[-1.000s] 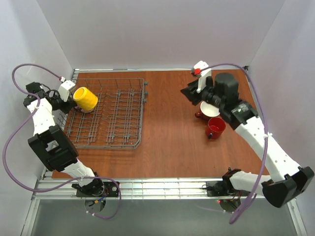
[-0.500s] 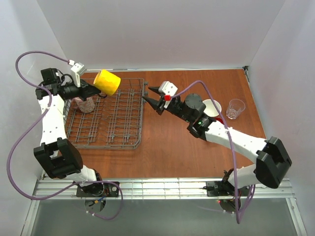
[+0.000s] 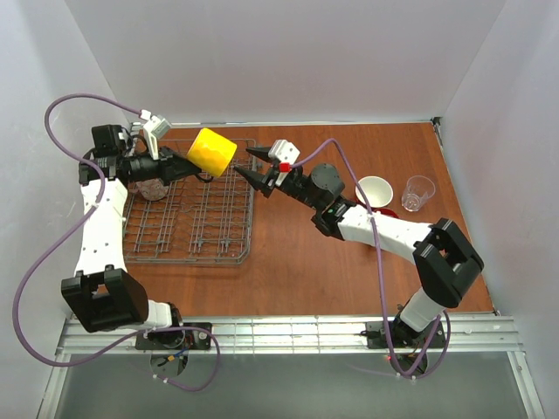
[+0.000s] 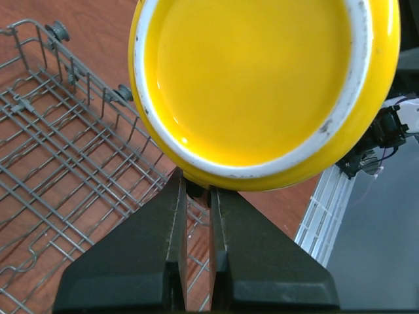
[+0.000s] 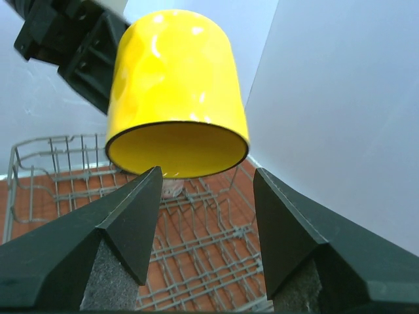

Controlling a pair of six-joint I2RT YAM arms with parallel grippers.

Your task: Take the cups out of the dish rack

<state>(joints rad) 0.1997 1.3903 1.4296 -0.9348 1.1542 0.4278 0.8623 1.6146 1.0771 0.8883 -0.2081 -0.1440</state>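
My left gripper [image 3: 190, 162] is shut on the yellow mug [image 3: 212, 150] and holds it on its side in the air above the far right part of the grey wire dish rack [image 3: 188, 218]. In the left wrist view the mug's base [image 4: 262, 78] fills the top and my fingers [image 4: 196, 193] pinch its lower edge. My right gripper [image 3: 245, 163] is open just right of the mug, jaws pointing at it. In the right wrist view the mug's mouth [image 5: 173, 85] faces my open gripper [image 5: 206, 180]. A pink mug [image 3: 153, 186] stands in the rack's far left corner.
On the table at the right stand a mug with a white inside [image 3: 374, 191] and a clear glass tumbler [image 3: 417, 193]. A bit of red [image 3: 389, 212] shows beside my right arm. White walls close in the table on three sides.
My left gripper has lifted the yellow mug off the rack's left side and carried it right. My right arm has swung left from the cups to face the mug.
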